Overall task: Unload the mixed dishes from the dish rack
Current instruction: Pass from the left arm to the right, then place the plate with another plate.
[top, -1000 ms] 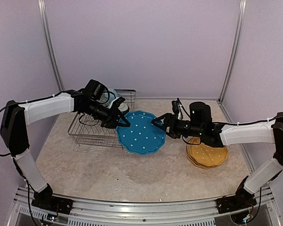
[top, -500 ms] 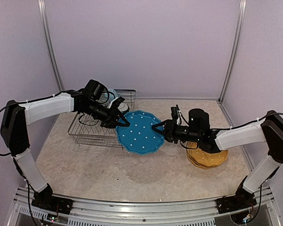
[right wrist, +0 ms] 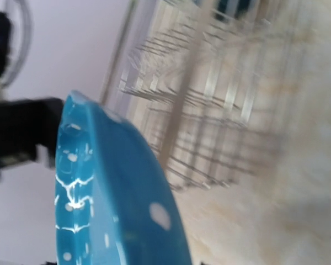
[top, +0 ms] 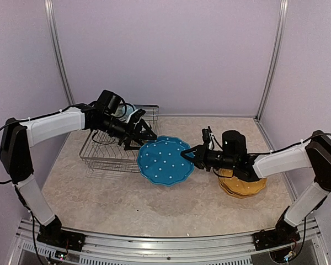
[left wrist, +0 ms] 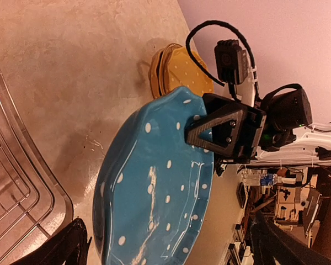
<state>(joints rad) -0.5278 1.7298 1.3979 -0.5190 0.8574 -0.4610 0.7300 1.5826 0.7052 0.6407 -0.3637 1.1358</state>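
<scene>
Lavender walls are closing in a beige marbled table (top: 127, 204), w/ both arms reaching toward its middle. The blue white-dotted plate (top: 164, 161) is hanging tilted above the table, face up toward the top cam, btwn the dish rack (top: 107, 152) at far left and the stack of orange-yellow dotted plates (top: 244, 185), which is lying flat at right under the R arm. The R gripper (top: 188, 154) is pinching the blue plate's right rim; the L wrist cam is showing one black finger pressed over that edge, and the R wrist cam is seeing the plate edge-on w/ the rack blurred behind. The L gripper (top: 145, 138) is sitting at the plate's upper-left rim, just beside the rack's near corner, its jaws spread wide; can't tell if either finger is touching the plate.
</scene>
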